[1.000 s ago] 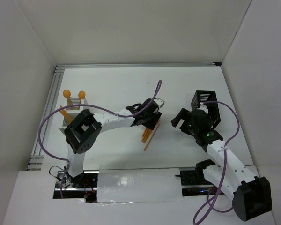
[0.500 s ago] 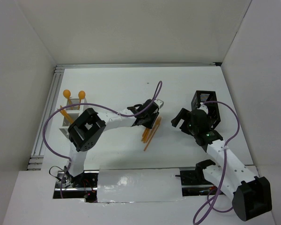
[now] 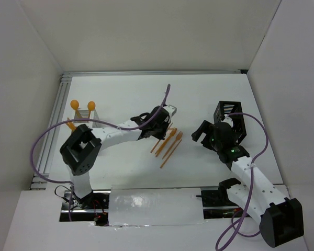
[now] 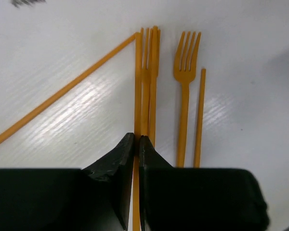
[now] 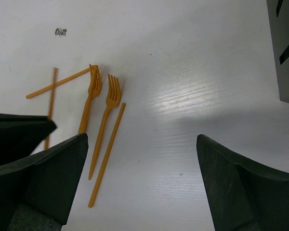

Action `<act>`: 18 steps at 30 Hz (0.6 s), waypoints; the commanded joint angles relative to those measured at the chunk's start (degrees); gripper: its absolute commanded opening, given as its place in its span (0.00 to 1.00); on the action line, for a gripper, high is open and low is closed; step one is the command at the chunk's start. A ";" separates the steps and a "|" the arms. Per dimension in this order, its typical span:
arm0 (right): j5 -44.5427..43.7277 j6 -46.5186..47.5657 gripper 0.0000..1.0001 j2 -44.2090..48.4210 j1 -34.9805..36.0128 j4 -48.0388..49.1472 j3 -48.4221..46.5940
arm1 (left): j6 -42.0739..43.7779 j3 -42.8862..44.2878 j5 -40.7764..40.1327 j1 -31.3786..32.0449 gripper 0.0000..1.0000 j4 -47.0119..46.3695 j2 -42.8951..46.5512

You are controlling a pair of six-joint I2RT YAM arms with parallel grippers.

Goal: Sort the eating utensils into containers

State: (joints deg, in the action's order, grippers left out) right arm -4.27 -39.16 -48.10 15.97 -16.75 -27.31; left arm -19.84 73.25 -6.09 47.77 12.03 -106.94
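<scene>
Still loose: orange utensils (image 3: 166,146) are lying flat in the middle of the worktop (image 3: 120,94). That's two forks (image 4: 185,57) plus roughly four plain strips, probably knives seen edge-on.
left pincer (image 4: 136,140): pinching narrow on one strip (image 4: 137,86), whose handle end is running between the jaws. A fork and another strip are lying clear below it.
right pincer (image 5: 142,139): hanging wide open, carrying nothing, just in front of the black caddy (image 3: 229,112).
black caddy: sitting far right, no orange showing in it.
white caddy (image 3: 82,121): sitting far left. Two spoons (image 3: 75,103) are standing upright in it; one more orange piece is leaning at its near side, type unclear.
progress: looking under halfway. Spoons are in, every fork and strip is waiting.
utensil material: looking like thin, stiff orange plastic. Strips are showing needle-thin, forks four-pronged with flat tapering handles, spoons round-bowled.
caddy material: looking like rigid slotted boxes.
worktop surface: showing glossy white with fine grain lines.
pincer fingers (image 4: 120,159): showing black, hard, wedge-shaped.
</scene>
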 commanded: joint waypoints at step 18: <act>-5.39 -0.48 1.00 1.95 -0.67 -5.83 -3.27 | 2.78 -8.04 11.09 -1.98 0.05 -15.33 16.32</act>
State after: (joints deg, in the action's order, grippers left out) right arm -5.87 -39.38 -47.90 15.77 -18.57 -27.46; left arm -18.13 64.86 1.17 45.52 7.09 -94.83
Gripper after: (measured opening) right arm 0.998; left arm 0.191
